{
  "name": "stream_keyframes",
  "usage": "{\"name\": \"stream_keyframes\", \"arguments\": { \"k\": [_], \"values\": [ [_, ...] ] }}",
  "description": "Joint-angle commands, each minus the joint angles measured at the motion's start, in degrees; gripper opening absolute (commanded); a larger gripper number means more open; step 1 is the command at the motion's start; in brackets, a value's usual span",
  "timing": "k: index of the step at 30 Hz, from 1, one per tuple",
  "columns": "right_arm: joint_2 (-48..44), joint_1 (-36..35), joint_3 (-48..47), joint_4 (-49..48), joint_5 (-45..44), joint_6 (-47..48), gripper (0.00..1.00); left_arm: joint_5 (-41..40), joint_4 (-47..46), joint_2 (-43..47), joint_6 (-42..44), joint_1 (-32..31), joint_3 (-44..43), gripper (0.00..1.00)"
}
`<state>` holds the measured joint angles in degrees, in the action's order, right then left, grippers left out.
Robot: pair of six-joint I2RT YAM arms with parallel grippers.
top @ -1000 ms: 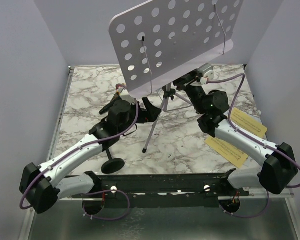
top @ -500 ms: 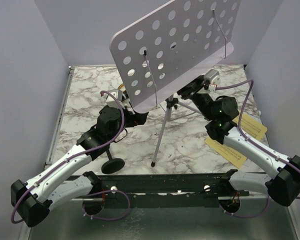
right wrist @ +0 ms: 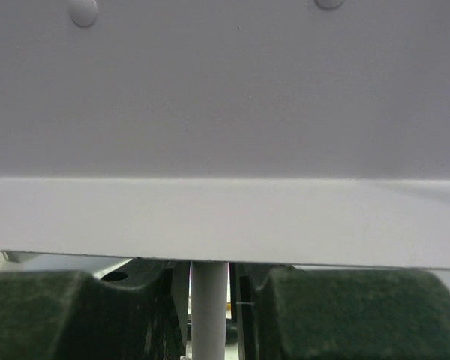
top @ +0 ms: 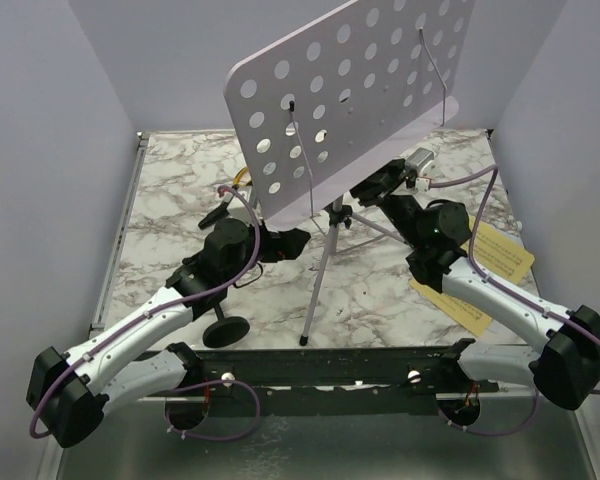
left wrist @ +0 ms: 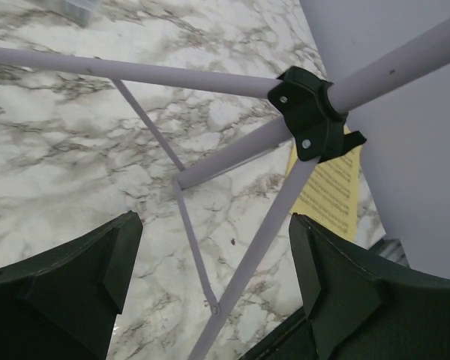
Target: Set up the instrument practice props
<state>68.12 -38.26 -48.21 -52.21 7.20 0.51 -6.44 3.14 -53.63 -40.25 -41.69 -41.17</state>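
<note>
I had the right end effector (right wrist: 208,319) closed on the pole of the lilac music stand (top: 365,95), just under its hole-punched desk. In the right wrist view the pole sat pinched between the two dark fingers (right wrist: 75,315), with the shelf directly above. The stand leaned over the middle of the marble bench (top: 180,190), and the near leg of its tripod (top: 318,280) ran down towards the front edge. The left end effector (left wrist: 214,240) hung wide open and held nothing. The tripod's black hub (left wrist: 311,112) and thin braces lay beyond its fingers. Two yellow sheet-music pages (top: 500,250) lay flat on the right side. The round-based mic stand (top: 225,329) stood by the left arm.
</note>
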Motion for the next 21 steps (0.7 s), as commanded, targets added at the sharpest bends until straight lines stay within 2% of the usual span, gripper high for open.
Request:
{"name": "stream_keyframes", "arguments": {
  "k": [1, 5, 10, 16, 21],
  "values": [
    [0.17, -0.31, -0.06, -8.44, -2.10, 2.62, 0.00, 13.10, -13.69, -4.58, -3.43, -0.13, 2.73, 0.86],
    [0.58, -0.34, -0.87, -8.35, -2.17, 3.28, 0.01, 16.53, -19.25, -11.94, -3.67, -0.93, 1.09, 0.86],
    [1.55, -0.40, -2.14, -9.04, -2.75, 3.77, 0.01, 17.83, -21.37, -19.73, -3.08, -1.32, -1.45, 0.83],
    [4.44, -0.34, -7.25, -11.42, -4.84, 2.06, 0.00, 10.09, -16.88, -25.44, -3.75, 0.06, -1.26, 0.60],
    [6.66, -0.32, -13.67, -11.73, -5.67, 2.72, 0.01, 10.51, -15.38, -29.77, -2.20, 3.40, -0.64, 0.43]
  ]
}}
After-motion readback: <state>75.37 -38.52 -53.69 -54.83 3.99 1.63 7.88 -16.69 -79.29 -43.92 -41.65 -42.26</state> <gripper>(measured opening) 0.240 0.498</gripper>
